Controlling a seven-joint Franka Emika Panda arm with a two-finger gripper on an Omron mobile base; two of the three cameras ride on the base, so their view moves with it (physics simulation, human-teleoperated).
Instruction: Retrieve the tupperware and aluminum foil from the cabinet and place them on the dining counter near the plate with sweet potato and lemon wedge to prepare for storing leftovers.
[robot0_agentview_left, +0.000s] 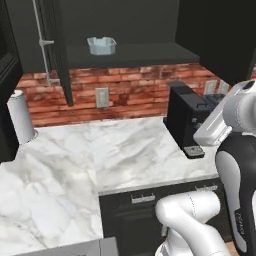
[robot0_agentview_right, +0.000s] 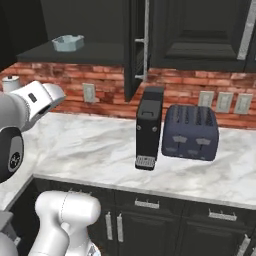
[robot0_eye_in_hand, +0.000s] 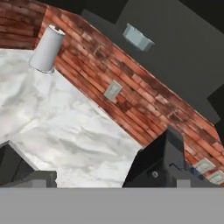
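Note:
A pale blue-grey tupperware (robot0_agentview_left: 101, 45) (robot0_agentview_right: 68, 43) (robot0_eye_in_hand: 138, 37) stands on the shelf of the open dark cabinet (robot0_agentview_left: 140, 52) above the brick backsplash. My gripper (robot0_eye_in_hand: 103, 179) is open, its dark fingertips (robot0_eye_in_hand: 19, 168) spread wide with nothing between them. It hovers in front of the marble counter's edge, at about shelf height and in front of the tupperware. The white hand (robot0_agentview_left: 220, 125) (robot0_agentview_right: 37, 102) points forward and down towards the brick backsplash. The aluminum foil, the plate with sweet potato and lemon wedge, and the dining counter are out of view.
A black coffee machine (robot0_agentview_left: 187, 117) (robot0_agentview_right: 149, 127) and a dark toaster (robot0_agentview_right: 191, 131) stand on the counter to the right. A paper towel roll (robot0_agentview_left: 21, 117) (robot0_eye_in_hand: 47, 48) stands at the left. The open cabinet door (robot0_agentview_left: 57, 50) (robot0_agentview_right: 132, 50) juts out beside the shelf.

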